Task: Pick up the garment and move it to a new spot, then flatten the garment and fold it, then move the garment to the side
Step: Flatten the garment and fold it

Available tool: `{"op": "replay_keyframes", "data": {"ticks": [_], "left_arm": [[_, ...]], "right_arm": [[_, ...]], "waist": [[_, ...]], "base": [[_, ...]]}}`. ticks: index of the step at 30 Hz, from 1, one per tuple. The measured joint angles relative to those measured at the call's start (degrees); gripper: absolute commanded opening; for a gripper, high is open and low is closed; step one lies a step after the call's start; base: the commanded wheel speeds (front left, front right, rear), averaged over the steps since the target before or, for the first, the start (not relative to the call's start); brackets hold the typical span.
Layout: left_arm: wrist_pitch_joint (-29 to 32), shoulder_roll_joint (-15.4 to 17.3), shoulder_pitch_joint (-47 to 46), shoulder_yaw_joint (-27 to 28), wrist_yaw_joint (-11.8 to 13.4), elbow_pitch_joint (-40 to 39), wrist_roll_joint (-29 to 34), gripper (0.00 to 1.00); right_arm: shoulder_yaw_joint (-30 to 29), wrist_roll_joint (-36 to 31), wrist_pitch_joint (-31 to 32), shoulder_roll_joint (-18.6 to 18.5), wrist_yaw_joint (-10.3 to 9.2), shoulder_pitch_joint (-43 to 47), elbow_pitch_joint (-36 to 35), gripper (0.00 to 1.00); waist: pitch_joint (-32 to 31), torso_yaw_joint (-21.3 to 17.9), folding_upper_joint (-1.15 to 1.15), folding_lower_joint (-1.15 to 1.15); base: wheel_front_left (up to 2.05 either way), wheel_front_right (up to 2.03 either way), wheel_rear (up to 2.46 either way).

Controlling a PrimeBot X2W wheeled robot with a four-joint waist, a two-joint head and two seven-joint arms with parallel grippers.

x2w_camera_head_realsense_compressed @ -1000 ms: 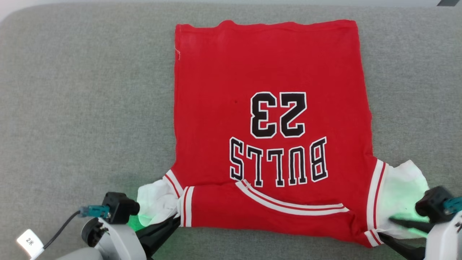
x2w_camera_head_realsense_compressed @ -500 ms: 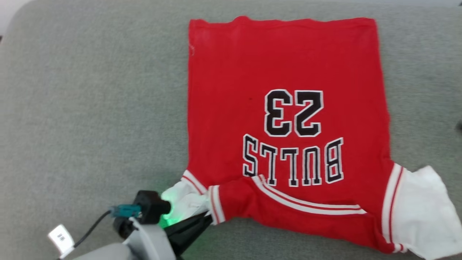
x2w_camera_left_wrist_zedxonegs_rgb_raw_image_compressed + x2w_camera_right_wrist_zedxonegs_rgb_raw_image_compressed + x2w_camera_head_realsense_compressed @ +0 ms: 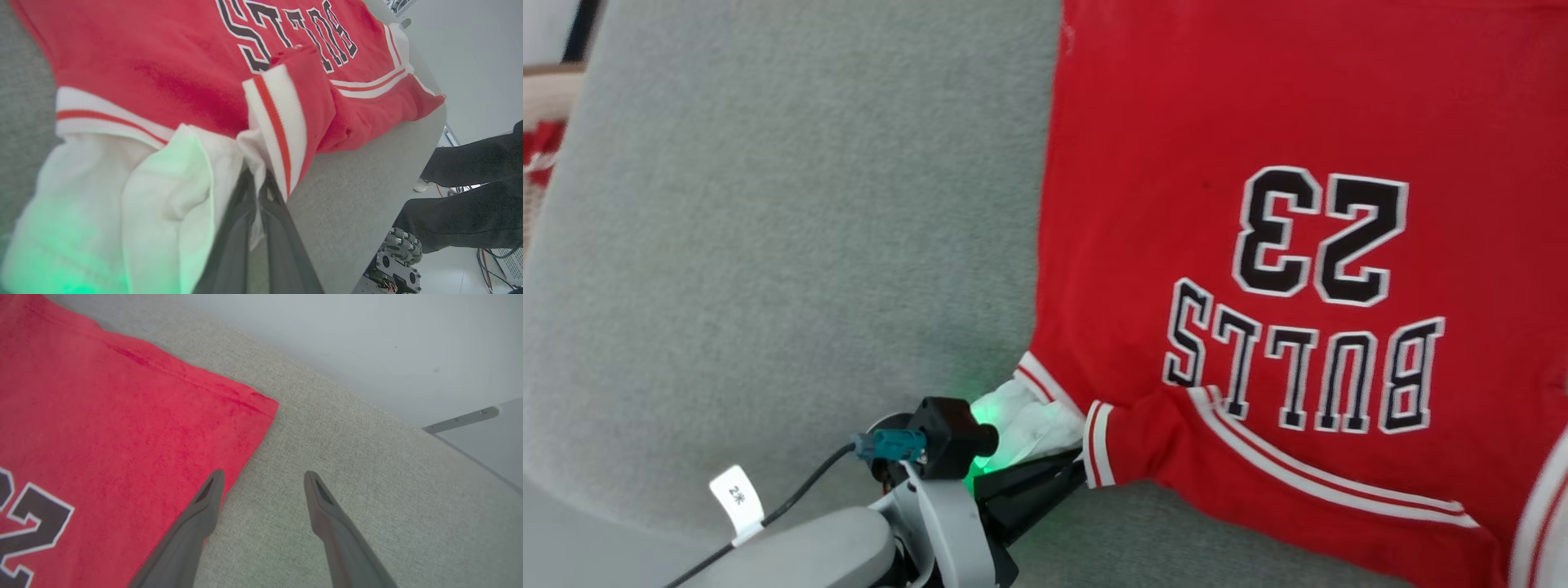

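On the grey fabric table (image 3: 768, 245), I see the bright red soft jersey T-shirt (image 3: 1176, 163) spread print-up. My left gripper (image 3: 257, 176) pinches its white sleeve (image 3: 163, 183). My right gripper (image 3: 263, 477) stands wide and empty over its side edge.

Print on the garment (image 3: 1143, 147) and a cable tag (image 3: 736, 495)
"BULLS" and "23" are sitting upside down on the red cloth; the cable tag is showing "2" plus a blurred mark.

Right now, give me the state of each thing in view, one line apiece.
garment, spread print-up on the grey surface, one white sleeve bunched
left end effector, shut on that white sleeve
right end effector, open, empty, by the garment's edge
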Motion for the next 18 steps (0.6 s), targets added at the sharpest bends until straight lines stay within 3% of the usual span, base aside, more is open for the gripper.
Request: {"op": "replay_keyframes", "data": {"ticks": [9,18], "left_arm": [[-0.77,0.14,-1.83,-0.02,-0.05,-0.97,1.12,0.00],[-1.03,0.42,-2.43,-0.01,-0.05,-2.61,1.92,0.00]], "right_arm": [[1.93,-4.20,0.76,3.61,-0.01,-8.14,15.45,1.00],[2.12,-6.32,-0.85,5.19,-0.01,-12.55,22.74,1.00]], "waist": [[3.26,4.92,0.00,0.00],[5.27,6.91,0.00,0.00]], "base": [[0.00,0.00,0.00],[0.00,0.00,0.00]]}}
